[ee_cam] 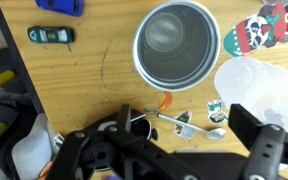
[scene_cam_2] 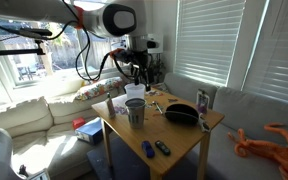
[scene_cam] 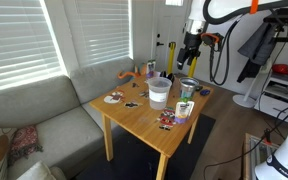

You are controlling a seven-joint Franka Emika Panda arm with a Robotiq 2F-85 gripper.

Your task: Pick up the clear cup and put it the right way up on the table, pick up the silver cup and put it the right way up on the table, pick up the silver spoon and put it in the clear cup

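Note:
The silver cup (ee_cam: 176, 42) stands upright with its mouth up, seen from above in the wrist view; it also shows in both exterior views (scene_cam: 187, 89) (scene_cam_2: 135, 112). The clear cup (ee_cam: 260, 86) stands upright beside it (scene_cam: 158, 92) (scene_cam_2: 134, 93). The silver spoon (ee_cam: 190, 126) lies flat on the wooden table (ee_cam: 84, 75) among small stickers, below the silver cup. My gripper (ee_cam: 189, 140) is open and empty, hanging above the table with the spoon between its two fingers; it is well above the cups in the exterior views (scene_cam: 191, 52) (scene_cam_2: 134, 68).
A black round object (ee_cam: 140, 125) lies just left of the spoon. A teal item (ee_cam: 51, 35) and a blue item (ee_cam: 59, 5) lie near the table edge. An open black case (scene_cam_2: 181, 115) and colourful food pouches stand on the table (scene_cam: 144, 125). A sofa (scene_cam: 44, 115) is alongside.

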